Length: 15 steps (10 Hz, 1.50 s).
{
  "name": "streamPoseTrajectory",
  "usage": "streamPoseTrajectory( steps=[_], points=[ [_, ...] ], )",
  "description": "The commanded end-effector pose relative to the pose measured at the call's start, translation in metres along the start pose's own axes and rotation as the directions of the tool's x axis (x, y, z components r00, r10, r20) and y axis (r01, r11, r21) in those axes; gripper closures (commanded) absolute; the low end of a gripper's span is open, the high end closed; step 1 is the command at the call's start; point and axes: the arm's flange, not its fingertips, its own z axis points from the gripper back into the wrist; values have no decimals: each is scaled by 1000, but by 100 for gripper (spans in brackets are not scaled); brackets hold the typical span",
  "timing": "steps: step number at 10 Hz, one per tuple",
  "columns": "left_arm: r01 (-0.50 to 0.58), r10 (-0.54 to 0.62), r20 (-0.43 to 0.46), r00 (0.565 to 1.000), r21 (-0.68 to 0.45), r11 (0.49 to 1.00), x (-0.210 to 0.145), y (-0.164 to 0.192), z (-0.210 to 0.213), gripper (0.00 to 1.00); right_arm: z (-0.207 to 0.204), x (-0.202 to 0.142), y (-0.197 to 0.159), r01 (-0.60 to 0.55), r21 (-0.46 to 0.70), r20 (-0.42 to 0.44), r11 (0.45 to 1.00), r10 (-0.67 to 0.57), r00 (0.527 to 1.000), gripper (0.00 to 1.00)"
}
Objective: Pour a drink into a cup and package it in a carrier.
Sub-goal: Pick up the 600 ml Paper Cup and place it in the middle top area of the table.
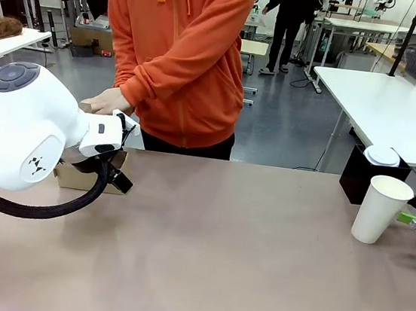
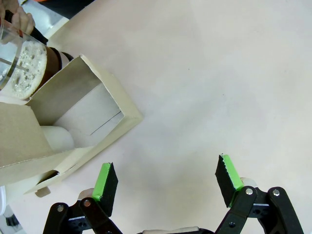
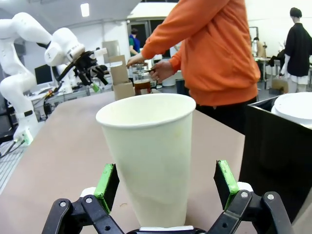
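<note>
- We locate an open cardboard box [image 2: 73, 92], upper left, left wrist view.
- We locate a black box [image 1: 355, 177], right side, front view; a white round lid [image 1: 382, 155] sits atop it.

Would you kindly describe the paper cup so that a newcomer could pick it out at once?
Look to the right end of the brown table, by the black box. The cup stands upright just in front of it, ahead of the right gripper's open fingers. It is tall, plain white and tapering, unlike the flat white lid on the box.
</note>
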Motion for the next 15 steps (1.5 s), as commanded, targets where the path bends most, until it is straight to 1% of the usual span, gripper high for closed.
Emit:
streamPoseTrajectory(
  steps=[1, 8, 11, 12, 13, 15],
  points=[
    [0, 0, 1, 1000, -1, 1000, 0, 0, 0, 0, -6, -2, 0, 6, 27, -38, 1000, -5, 999, 0],
    [0, 0, 1, 1000, -1, 1000, 0, 0, 0, 0, -46, -13, -2, 40, 78, -62, 996, -35, 997, 0],
    [0, 0, 1, 1000, -1, 1000, 0, 0, 0, 0, -55, -13, -3, 47, 93, -50, 994, -43, 998, 0],
    [0, 0, 1, 1000, -1, 1000, 0, 0, 0, 0, -55, -14, -4, 54, 82, -57, 995, -49, 997, 20],
    [0, 0, 1, 1000, -1, 1000, 0, 0, 0, 0, -52, -16, 0, 29, 99, -44, 995, -25, 999, 20],
    [0, 0, 1, 1000, -1, 1000, 0, 0, 0, 0, -52, -16, 0, 29, 99, -44, 995, -25, 999, 20]
  ],
)
